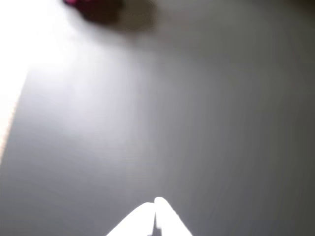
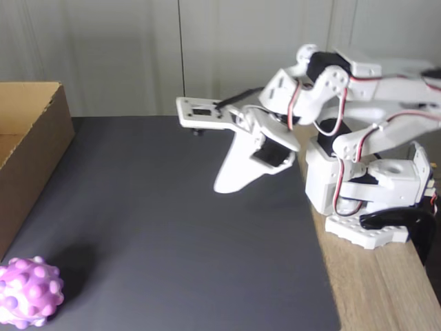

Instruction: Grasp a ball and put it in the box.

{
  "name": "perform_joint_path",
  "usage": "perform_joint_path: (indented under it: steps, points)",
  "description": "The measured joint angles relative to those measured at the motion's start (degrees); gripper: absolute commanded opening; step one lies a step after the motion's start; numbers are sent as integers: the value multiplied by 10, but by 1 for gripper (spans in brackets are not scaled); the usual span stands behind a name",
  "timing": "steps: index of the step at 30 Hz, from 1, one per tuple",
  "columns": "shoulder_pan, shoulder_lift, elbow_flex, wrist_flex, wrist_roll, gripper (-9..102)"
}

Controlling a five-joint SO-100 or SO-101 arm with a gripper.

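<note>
**Inspection: arm raised, ball not yet approached**

You had the work laid out on a dark grey mat over a wooden table, whose bare top showed along the right edge in the fixed view. The box stood at the left edge of the mat, open at the top, its near wall plain brown cardboard; nothing could be seen inside it from this angle.

Your arm was mounted at the right edge of the table, folded, with the gripper held above the middle of the mat and pointing down and left. In the wrist view the gripper entered from the bottom edge with its two white tips pressed together; the jaws were clenched and held nothing.

The ball rested at the near left corner of the mat, just in front of the box and well apart from the gripper. In the wrist view it appeared as a blurred dark pink patch at the top edge.

Judgement: you were at the reach step, with no grasp begun. The next move called for swinging toward the near left corner, spreading the jaws wide enough for the knobbed surface, then lowering over the ball. The soft, rounded body could roll away if you touched it off centre.
</note>
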Motion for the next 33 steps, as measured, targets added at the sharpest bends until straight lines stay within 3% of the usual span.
perform_joint_path:
  steps: [9, 16, 33]
  points:
    - [-45, -341, -287, -138, 1, 0]
    - [-68, -533, -471, -171, 3, 0]
    - [-75, -795, -699, -215, 15, 3]
